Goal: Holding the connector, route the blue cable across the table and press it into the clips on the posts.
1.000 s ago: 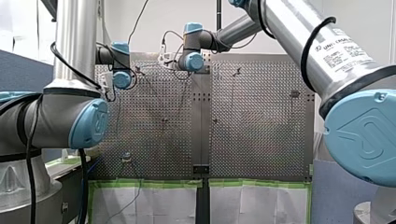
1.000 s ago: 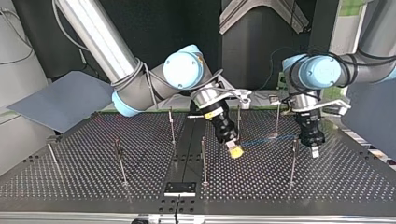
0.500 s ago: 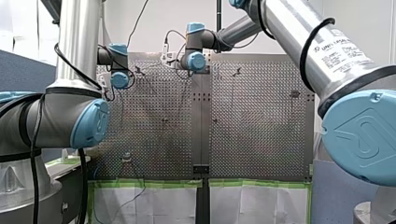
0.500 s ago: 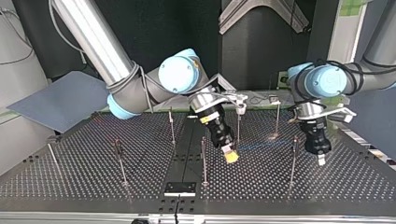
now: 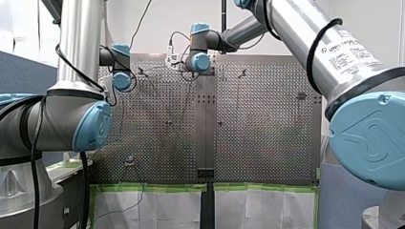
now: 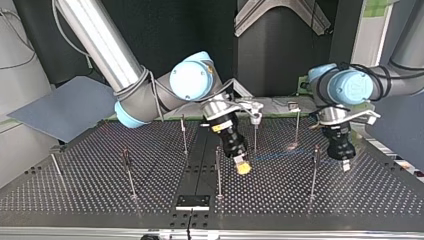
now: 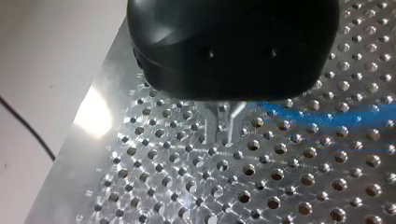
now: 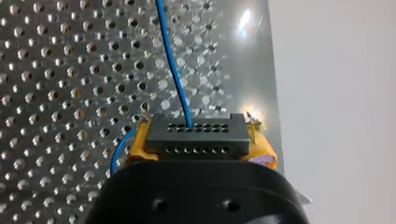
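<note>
R gripper (image 6: 242, 167) yellow pads clamped on black connector (image 8: 195, 136), blue cable (image 8: 172, 60) running ahead; L gripper (image 7: 223, 126) fingers nearly closed on the cable.

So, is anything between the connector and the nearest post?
Nothing visible. My right gripper clamps the connector between its yellow pads, and in the top view only bare perforated table lies between it and the nearest post, just left of it. The blue cable trails the other way, toward my left gripper.
</note>
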